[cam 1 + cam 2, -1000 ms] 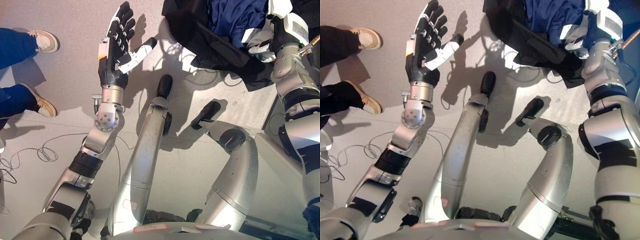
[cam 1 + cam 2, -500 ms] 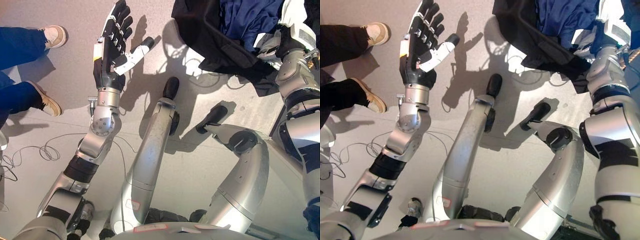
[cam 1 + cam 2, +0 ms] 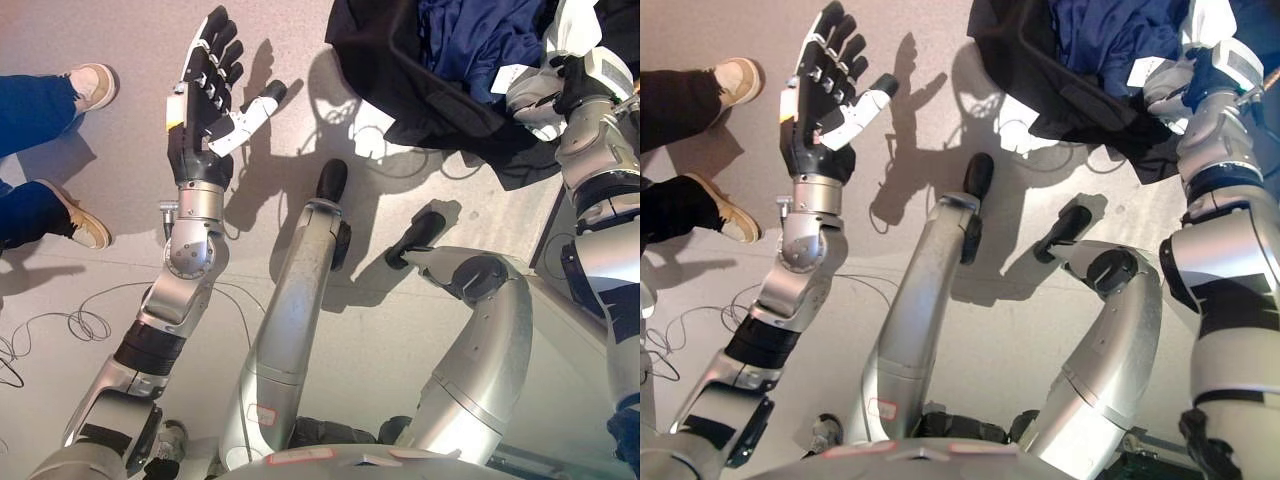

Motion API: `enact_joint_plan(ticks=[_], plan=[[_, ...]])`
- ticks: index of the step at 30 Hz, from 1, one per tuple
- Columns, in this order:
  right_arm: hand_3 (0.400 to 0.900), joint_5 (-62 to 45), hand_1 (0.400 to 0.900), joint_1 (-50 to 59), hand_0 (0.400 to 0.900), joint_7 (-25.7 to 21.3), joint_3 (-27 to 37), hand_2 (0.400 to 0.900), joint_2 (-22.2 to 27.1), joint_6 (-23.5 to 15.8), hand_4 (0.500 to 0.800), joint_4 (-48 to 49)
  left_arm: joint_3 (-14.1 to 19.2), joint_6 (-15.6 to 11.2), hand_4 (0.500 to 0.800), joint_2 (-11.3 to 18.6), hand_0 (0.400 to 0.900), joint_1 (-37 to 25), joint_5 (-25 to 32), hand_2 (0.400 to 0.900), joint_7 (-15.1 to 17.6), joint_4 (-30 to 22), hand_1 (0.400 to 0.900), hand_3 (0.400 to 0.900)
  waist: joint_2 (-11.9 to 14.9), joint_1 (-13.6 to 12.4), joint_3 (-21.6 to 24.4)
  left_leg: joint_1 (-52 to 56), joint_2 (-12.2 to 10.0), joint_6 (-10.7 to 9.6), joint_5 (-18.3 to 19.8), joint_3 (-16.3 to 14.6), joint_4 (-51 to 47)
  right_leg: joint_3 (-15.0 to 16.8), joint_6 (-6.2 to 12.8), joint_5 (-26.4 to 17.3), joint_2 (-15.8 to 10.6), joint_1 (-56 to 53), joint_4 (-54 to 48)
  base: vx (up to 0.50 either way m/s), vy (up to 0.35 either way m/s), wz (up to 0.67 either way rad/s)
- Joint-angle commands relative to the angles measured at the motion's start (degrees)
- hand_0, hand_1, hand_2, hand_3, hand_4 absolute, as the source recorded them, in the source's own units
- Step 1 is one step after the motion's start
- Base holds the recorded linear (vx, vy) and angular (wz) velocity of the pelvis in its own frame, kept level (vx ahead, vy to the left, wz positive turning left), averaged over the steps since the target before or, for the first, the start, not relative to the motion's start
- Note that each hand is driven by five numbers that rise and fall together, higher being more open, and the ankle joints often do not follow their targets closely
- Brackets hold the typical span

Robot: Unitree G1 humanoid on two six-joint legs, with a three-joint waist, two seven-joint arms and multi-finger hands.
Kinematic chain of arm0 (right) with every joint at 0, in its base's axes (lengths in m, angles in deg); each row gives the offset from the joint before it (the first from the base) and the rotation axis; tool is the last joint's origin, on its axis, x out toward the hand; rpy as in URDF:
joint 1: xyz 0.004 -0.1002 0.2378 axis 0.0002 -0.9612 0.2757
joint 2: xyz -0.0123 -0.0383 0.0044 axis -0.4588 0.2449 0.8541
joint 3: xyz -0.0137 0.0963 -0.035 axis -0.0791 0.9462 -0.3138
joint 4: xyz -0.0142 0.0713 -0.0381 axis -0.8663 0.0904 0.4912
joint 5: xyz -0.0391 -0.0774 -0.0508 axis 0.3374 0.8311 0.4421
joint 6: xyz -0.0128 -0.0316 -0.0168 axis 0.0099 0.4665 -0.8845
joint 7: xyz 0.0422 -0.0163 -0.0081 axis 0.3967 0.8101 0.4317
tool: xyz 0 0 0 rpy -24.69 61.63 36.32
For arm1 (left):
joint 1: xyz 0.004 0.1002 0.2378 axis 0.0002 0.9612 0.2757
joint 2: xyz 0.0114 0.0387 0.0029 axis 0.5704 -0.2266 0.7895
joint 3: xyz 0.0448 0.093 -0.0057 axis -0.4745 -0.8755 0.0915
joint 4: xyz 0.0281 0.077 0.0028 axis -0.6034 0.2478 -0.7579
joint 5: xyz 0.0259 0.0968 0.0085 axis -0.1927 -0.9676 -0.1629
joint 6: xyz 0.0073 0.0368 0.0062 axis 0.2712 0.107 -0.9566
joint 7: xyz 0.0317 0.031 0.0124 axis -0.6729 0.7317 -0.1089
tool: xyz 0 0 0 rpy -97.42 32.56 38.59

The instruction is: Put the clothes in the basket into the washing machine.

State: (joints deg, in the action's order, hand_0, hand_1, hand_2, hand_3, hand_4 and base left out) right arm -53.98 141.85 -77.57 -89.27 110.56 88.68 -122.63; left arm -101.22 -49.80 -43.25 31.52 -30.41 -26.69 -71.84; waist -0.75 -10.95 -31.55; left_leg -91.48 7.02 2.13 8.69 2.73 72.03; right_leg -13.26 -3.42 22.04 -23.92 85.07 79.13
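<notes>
A heap of black cloth [image 3: 400,60] lies on the grey floor at the top right, with a blue garment [image 3: 470,40] on top of it. Whether a basket lies under it I cannot tell. My right hand [image 3: 560,85] is at the heap's right edge, its white-tipped fingers open at the white cloth beside the blue garment. My left hand [image 3: 200,100] is held up at the upper left, open and empty with fingers spread, well apart from the clothes. No washing machine shows.
A person's legs in blue trousers with tan shoes [image 3: 90,85] stand at the left edge, close to my left hand. Grey floor [image 3: 300,130] lies between my hands.
The view has swayed a little. My left hand has drifted slightly left, still open. My right hand stays at the white cloth.
</notes>
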Motion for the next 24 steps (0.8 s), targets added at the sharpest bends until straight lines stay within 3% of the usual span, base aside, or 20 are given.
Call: enact_joint_plan(ticks=[1,7,12,13,16,19,24], plan=[[0.4,-1.16,0.4,3.31,0.4,-0.32,-5.67,0.4,0.26,1.99,0.5,-5.95,4.72,-2.64,0.8,-1.86,0.9,2.7,-0.56,0.9,0.99,-9.27,0.9,0.9,-1.82,1.86,3.48,1.53,-0.66,-0.9,4.07,3.87,-3.51,2.32,4.49,-5.94,3.17,4.88,-4.82,-0.01,0.019,-0.08],[0.4,-4.3,0.4,7.05,0.4,-0.35,-7.66,0.4,-2.74,1.55,0.5,-5.21,6.87,-1.64,0.8,-1.52,0.9,3.92,-0.02,0.9,1.96,-9.72,0.9,0.9,-0.45,3.29,3.91,1.53,-1.08,-0.97,4.1,3.59,-3.65,2.41,4.43,-6.33,3.65,4.88,-5.37,0.0,0.005,-0.06],[0.4,-10.17,0.4,8.76,0.4,-1.99,-8.79,0.4,-4.28,-1.3,0.5,2.14,9.32,-1.18,0.8,-1.21,0.9,5.86,-0.18,0.9,2.21,-9.36,0.9,0.9,1.91,5.02,5.83,1.53,-1.5,-1.18,3.61,2.83,-5.26,2.42,4.6,-7.64,4.45,4.88,-7.37,0.03,0.004,-0.08],[0.4,-10.26,0.4,6.28,0.4,-4.62,-6.64,0.4,-7.95,-1.02,0.5,4.27,9.72,-1.14,0.8,-1.87,0.9,6.0,-0.23,0.9,2.74,-9.2,0.9,0.9,2.57,5.55,6.66,1.53,-1.76,-1.13,3.4,2.31,-6.17,2.73,4.66,-8.15,4.72,4.88,-8.29,0.03,0.011,-0.12],[0.4,-11.15,0.4,4.86,0.4,-5.91,-5.02,0.4,-10.62,-2.3,0.5,9.93,11.3,-0.91,0.8,-1.45,0.9,6.37,-0.78,0.9,3.75,-8.33,0.9,0.9,3.77,6.88,8.95,1.53,-2.35,-1.17,3.03,1.52,-8.55,2.94,4.81,-8.89,5.53,4.88,-10.54,0.02,0.009,-0.13],[0.4,-11.95,0.4,1.56,0.4,-8.0,-1.44,0.4,-10.33,-3.68,0.5,17.08,11.48,-1.33,0.8,-1.53,0.9,6.45,-1.25,0.9,4.38,-6.19,0.9,0.9,3.92,8.13,11.68,1.55,-3.18,-1.39,2.55,1.38,-11.17,1.95,4.91,-9.27,6.21,3.9,-13.78,0.0,0.014,-0.14],[0.4,-11.83,0.4,-9.74,0.4,-10.95,7.35,0.4,-4.95,-6.66,0.5,32.16,10.54,-2.7,0.8,-1.48,0.9,5.89,-2.8,0.9,4.64,-2.49,0.9,0.9,3.3,9.59,13.84,5.83,-4.59,-1.57,2.05,0.52,-16.01,0.68,5.32,-9.32,7.94,-1.12,-19.26,-0.02,0.013,-0.1]])
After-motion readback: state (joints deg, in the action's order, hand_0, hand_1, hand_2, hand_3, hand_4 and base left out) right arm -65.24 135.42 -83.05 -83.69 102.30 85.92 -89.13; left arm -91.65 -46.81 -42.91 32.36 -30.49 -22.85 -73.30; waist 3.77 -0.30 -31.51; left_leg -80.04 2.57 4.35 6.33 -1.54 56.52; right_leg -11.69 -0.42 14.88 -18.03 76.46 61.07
